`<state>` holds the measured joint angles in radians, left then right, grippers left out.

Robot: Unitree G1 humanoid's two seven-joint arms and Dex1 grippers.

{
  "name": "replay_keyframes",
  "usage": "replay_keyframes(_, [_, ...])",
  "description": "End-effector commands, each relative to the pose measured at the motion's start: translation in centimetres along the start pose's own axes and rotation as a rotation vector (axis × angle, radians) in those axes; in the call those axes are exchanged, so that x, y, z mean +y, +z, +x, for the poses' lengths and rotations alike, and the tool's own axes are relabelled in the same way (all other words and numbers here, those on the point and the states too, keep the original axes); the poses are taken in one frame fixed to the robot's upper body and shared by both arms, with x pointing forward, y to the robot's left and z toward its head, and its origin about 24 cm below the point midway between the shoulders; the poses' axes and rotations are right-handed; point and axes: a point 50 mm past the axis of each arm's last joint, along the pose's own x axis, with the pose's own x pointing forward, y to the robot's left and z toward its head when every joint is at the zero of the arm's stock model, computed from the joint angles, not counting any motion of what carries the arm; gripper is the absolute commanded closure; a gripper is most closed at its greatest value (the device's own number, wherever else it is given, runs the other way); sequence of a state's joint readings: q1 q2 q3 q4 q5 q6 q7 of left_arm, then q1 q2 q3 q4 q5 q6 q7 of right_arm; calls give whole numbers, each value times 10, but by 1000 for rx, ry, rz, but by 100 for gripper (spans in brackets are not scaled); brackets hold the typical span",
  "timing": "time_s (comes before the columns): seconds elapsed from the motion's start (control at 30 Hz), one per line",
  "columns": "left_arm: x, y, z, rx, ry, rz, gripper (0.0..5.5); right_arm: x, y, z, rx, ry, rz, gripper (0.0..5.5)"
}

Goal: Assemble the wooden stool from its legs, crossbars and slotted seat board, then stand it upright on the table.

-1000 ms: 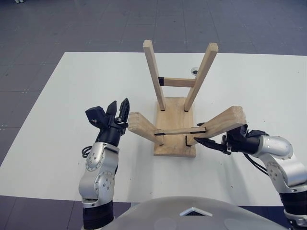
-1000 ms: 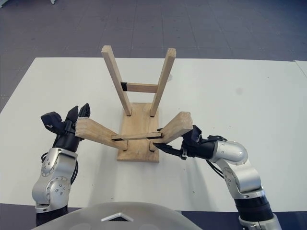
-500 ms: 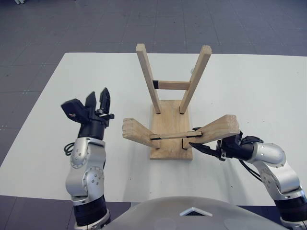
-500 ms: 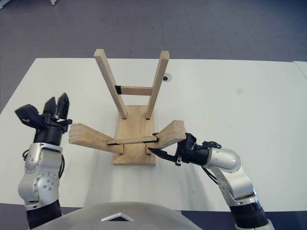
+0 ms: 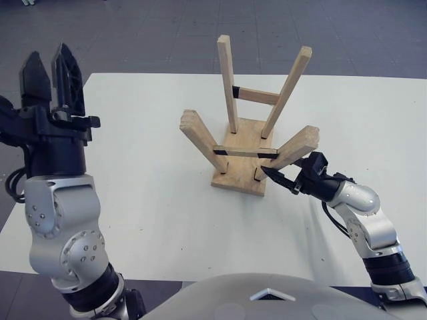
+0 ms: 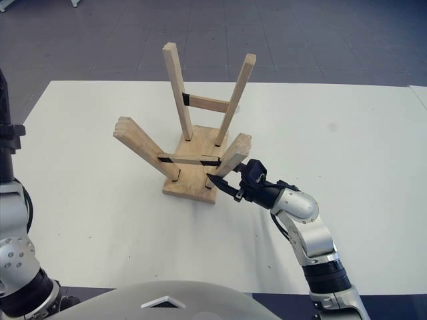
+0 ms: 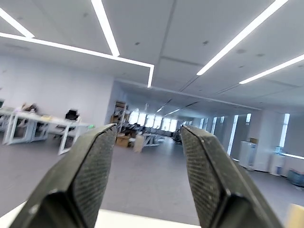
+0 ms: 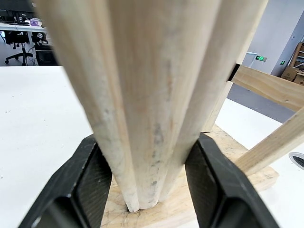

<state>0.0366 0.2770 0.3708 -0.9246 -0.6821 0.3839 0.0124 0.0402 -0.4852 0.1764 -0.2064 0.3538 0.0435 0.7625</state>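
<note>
As wrist view confirms, right claw (image 8: 149, 187) clamps leg (image 8: 147, 85); left claw (image 7: 145, 175) agape.

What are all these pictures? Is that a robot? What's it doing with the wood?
Yes, a robot with two arms. Two pictures come from cameras in its head, looking down at a white table. Two come from cameras on its wrists. A wooden stool sits upside down on the table, seat flat, four legs up. The right arm's jaws are shut on one leg, near the seat. The left arm is up high, jaws open and empty; its camera sees the ceiling.
</note>
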Motion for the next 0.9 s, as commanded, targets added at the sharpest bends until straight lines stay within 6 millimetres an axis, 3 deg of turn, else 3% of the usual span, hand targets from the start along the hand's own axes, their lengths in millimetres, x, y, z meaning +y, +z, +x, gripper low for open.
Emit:
replay_keyframes(0.03, [-40, -6, -7, 40, -214, -52, 305, 0, -25, -8, 153, -28, 31, 335])
replay_keyframes(0.3, [-102, -31, -24, 144, -487, -49, 190, 1, -23, -6, 141, -24, 31, 335])
replay_keyframes(0.5, [-130, -70, -39, 306, -487, -71, 185, 3, -23, -7, 138, -26, 35, 335])
replay_keyframes(0.77, [-134, -108, -34, 496, -226, -5, 185, 4, -23, -8, 133, -28, 38, 335])
replay_keyframes(0.9, [-136, -105, -22, 484, -165, -34, 185, 5, -22, -8, 130, -31, 40, 335])
